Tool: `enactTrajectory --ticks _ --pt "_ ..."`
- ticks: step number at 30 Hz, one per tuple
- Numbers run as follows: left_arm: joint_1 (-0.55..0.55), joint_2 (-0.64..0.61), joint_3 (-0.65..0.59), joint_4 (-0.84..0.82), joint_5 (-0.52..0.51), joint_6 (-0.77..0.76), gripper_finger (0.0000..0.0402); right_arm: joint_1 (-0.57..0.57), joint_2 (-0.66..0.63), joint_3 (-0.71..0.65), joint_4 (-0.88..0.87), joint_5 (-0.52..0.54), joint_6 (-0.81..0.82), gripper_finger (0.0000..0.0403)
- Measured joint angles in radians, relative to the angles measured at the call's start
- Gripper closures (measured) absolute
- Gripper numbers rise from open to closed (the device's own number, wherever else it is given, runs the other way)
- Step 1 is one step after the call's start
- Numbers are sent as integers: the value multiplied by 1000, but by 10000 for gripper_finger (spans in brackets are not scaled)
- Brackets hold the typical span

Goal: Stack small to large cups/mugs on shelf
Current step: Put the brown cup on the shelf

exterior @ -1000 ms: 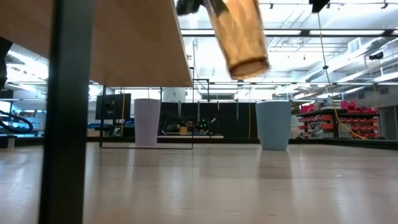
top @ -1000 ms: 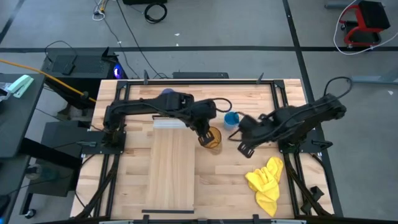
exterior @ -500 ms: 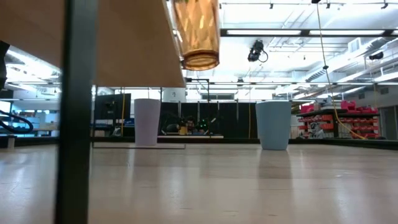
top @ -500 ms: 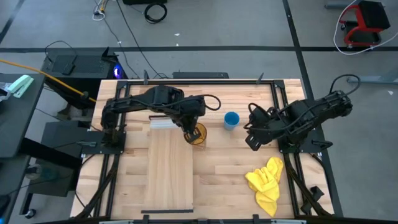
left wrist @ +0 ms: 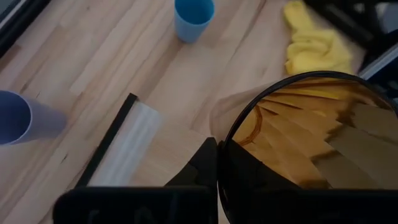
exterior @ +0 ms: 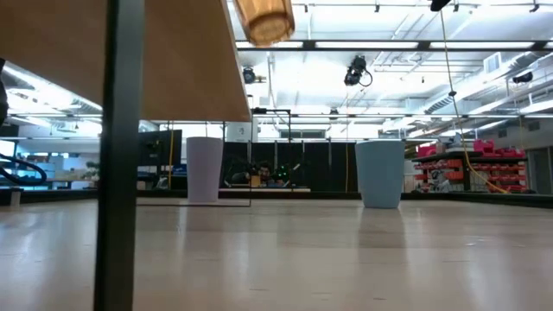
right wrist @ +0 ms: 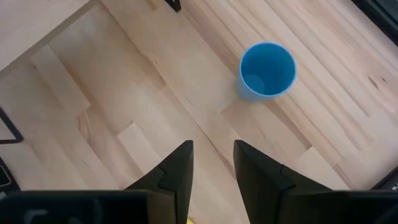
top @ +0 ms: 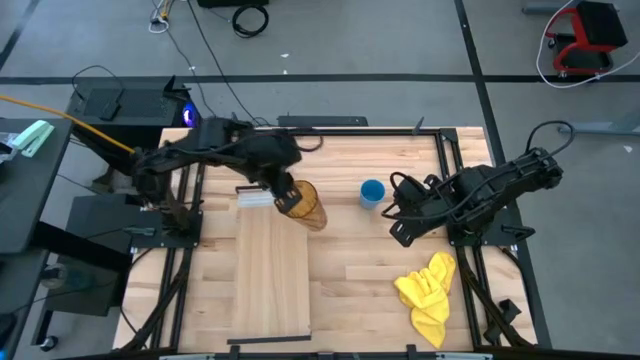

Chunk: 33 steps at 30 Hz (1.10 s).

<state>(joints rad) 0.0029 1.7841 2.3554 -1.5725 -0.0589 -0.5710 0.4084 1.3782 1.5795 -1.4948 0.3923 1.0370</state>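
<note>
My left gripper (top: pixel 287 196) is shut on the tall amber tumbler (top: pixel 304 206), held high over the far right corner of the pale wooden shelf (top: pixel 272 270), near the shelf's white strip (top: pixel 252 197). Only the tumbler's bottom (exterior: pixel 264 19) shows in the low view. The blue cup (top: pixel 372 192) stands upright on the table, right of the tumbler. The lavender cup (left wrist: pixel 17 118) stands upright beyond the shelf's white end; my left arm hides it in the high view. My right gripper (top: pixel 394 226) is open and empty, near-right of the blue cup (right wrist: pixel 267 70). My left gripper holds the amber tumbler at its mouth rim (left wrist: pixel 219 163). One finger (left wrist: pixel 202 167) lies outside the wall, and a dark shape inside the mouth looks like the other. The tumbler is lifted clear and tilted, its bottom pointing toward the table's right and near side.
A crumpled yellow cloth (top: pixel 428 292) lies on the table's near right part. The shelf is a raised board on dark legs (exterior: pixel 121 173). Bare table top lies between the shelf and the cloth.
My left gripper has carried the amber tumbler up and toward the table's left, from beside the blue cup to the shelf's far right corner. My right gripper has barely moved.
</note>
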Motion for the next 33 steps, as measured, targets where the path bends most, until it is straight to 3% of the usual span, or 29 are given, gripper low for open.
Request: enactTrajectory --ticks 10,20,27,33 --pt "0 -101 -5 0 0 -54 389 0 4 0 0 0 0 280" --pt "0 -104 -16 4 0 -41 389 0 4 0 1 -1 8 280" --pt "12 -199 -231 -1 -1 -64 389 0 3 0 1 -1 8 280" --pt "24 -289 -342 1 -26 -152 389 0 3 0 3 -1 0 280"
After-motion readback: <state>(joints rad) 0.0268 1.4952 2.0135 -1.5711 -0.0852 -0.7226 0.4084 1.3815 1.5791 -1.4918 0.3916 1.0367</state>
